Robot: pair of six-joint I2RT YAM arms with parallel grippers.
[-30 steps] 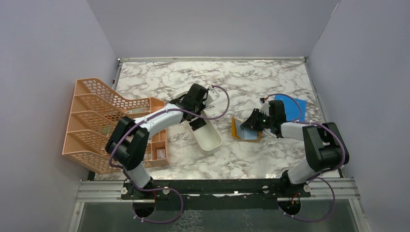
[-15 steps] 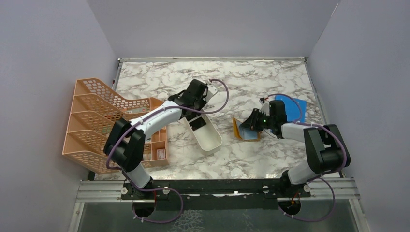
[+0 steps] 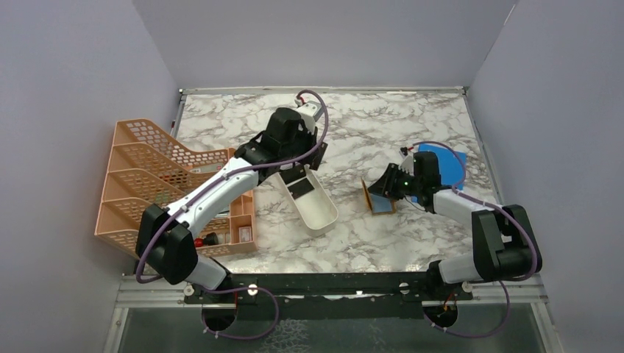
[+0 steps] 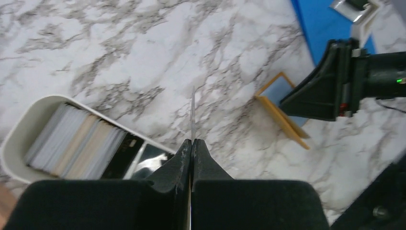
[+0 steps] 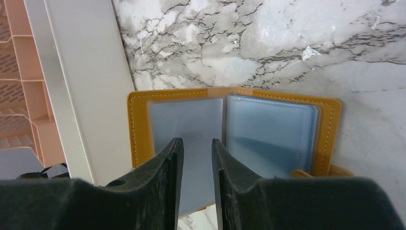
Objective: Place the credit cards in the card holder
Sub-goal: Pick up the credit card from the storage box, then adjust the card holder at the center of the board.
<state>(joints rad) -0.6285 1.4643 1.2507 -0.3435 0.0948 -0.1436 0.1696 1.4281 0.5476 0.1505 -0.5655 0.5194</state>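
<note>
Left tool (image 4: 191,142) pinched tight, raised; right tool (image 5: 197,146) part open, low.

This is a robot lab test booth: plain pale walls (image 3: 73,73) box in a marble-patterned table (image 3: 383,118) on the left, far and right, and a metal rail (image 3: 331,283) along the near edge carries a cabled left arm (image 3: 221,184) and right arm (image 3: 460,206).

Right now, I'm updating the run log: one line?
left gripper: shut on credit card; right gripper: holds card holder open; tray: more cards

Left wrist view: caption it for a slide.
Left hand pinches a credit card edge-on over the marble table; ahead, the right hand props the orange card holder open.
</note>
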